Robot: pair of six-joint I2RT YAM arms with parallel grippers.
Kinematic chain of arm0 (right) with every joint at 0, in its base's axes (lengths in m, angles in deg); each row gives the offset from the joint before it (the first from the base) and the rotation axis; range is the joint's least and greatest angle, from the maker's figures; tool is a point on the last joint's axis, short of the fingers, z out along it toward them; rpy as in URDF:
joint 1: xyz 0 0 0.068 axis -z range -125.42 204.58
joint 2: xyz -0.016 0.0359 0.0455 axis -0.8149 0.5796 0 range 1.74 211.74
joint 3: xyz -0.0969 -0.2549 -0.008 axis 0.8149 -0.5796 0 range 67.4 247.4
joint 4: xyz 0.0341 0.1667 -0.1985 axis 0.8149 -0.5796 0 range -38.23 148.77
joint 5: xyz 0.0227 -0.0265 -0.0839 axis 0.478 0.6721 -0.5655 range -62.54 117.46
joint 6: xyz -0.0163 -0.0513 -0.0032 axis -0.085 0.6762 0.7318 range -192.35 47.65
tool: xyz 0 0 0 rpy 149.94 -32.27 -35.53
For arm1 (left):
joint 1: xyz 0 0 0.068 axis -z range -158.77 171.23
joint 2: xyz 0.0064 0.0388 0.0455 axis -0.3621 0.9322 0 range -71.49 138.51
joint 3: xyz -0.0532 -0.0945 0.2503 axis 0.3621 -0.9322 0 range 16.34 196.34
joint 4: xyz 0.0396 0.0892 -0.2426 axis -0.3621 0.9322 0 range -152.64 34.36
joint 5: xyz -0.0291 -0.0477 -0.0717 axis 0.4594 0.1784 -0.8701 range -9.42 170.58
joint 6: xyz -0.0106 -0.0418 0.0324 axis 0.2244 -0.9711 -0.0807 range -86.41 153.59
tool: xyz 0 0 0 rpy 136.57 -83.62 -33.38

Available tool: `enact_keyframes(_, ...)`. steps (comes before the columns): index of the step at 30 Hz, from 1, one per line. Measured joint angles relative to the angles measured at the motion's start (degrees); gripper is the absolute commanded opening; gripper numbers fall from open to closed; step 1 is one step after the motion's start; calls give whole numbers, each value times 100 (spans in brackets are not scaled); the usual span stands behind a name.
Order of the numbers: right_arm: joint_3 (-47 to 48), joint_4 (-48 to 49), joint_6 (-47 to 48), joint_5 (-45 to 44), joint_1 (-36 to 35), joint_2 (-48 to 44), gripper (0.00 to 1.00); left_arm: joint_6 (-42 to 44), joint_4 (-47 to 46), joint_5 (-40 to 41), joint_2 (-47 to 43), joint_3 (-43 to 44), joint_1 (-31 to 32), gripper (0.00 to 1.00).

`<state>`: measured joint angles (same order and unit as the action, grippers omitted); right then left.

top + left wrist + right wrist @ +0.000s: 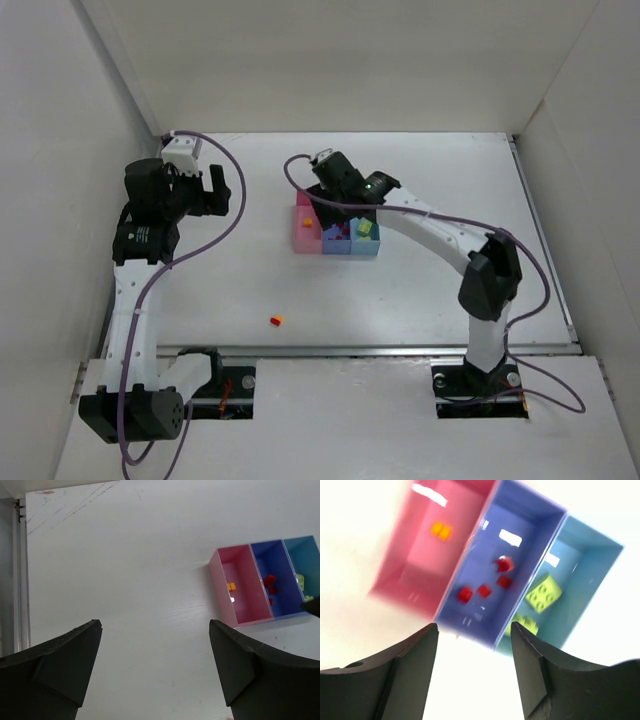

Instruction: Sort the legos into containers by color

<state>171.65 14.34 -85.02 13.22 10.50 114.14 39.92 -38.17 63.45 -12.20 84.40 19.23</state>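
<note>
Three joined bins stand mid-table: pink [303,240], medium blue [334,246], light blue [370,245]. An orange-yellow lego [440,530] lies in the pink bin [415,575]. Several red legos [484,591] lie in the medium blue bin [520,520]. Two yellow-green legos [543,593] lie in the light blue bin [585,560]. A small red-orange lego [276,320] lies loose on the table near the front. My right gripper [474,627] is open and empty above the bins' far side. My left gripper [155,624] is open and empty, well left of the bins [245,605].
White walls enclose the table on the left, back and right. A metal rail [400,350] runs along the front edge by the arm bases. The right arm [440,235] arches over the table right of the bins.
</note>
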Motion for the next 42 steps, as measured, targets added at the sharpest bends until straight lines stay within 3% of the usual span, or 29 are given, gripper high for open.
enact_keyframes(5,-975,442,385,442,-1056,-1071,70,22,-7,345,0,0,-33,87)
enact_keyframes(9,-1744,942,407,1213,-1880,-1139,72,-136,-26,835,0,0,-203,90)
enact_keyframes(11,-2072,1119,337,1541,-1945,-981,78,-262,-42,1060,0,0,-317,90)
enact_keyframes(16,-1996,1211,236,1657,-2022,-245,81,-476,-107,1360,0,0,-492,90)
enact_keyframes(23,-1305,1252,282,1652,-2743,476,81,-568,-114,1255,0,0,-490,90)
enact_keyframes(28,-1075,1180,280,1600,-2756,769,78,-581,-114,1147,0,-2,-490,90)
enact_keyframes(33,-1075,1082,280,1556,-2651,837,77,-577,-114,1047,0,-2,-490,90)
enact_keyframes(36,-1075,1069,232,1537,-2645,820,77,-439,-107,850,0,-2,-490,85)
enact_keyframes(42,-1606,1016,2,1325,-2640,28,84,636,337,461,199,83,-177,88)
